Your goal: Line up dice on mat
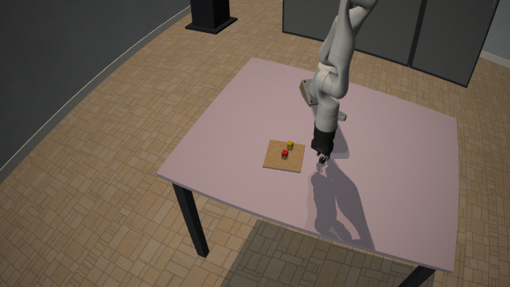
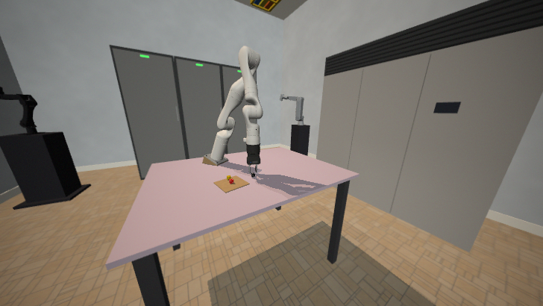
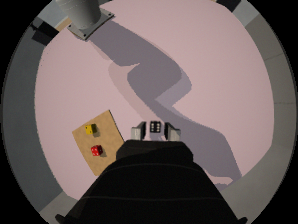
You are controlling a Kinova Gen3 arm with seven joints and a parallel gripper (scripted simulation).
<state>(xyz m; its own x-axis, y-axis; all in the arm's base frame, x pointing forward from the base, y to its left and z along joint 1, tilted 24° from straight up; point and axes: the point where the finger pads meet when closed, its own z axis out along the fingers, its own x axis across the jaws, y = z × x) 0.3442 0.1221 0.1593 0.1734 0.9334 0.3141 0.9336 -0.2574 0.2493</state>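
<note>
Arm [image 1: 335, 60] [image 2: 248, 91]: off-white, smooth, rounded tubular segments, thin dark seam lines. Black wrist end [image 1: 324, 141] [image 2: 253, 153] [image 3: 155, 185]. Gripper [image 1: 322, 157] [image 2: 253, 170] [image 3: 155, 128]: two slim fingers, grey with dark pads. Base plate [image 1: 304, 82] [image 2: 206, 157] [image 3: 109, 17]: grey, flat, squarish, dark screws at corners.

the pale arm [image 1: 342, 53] [image 2: 248, 83] [image 3: 80, 11] rises at a slant from its base [image 1: 305, 83] [image 2: 206, 160] [image 3: 106, 17], bends at a lower joint [image 2: 227, 124], climbs on to a high, rounded bend [image 2: 249, 56], then folds over and comes down steeply, its last stretch close to upright. the high bend is the arm's topmost part. below the wrist [image 1: 326, 115] [image 2: 252, 133], the black housing [image 1: 324, 141] [image 2: 253, 153] [image 3: 155, 182] points downward, and the gripper [image 1: 322, 159] [image 2: 253, 172] [image 3: 155, 128] hangs low beneath it. its two fingers stand open, opposite each other, the dark pads [image 3: 167, 128] facing inward and apart.
</note>
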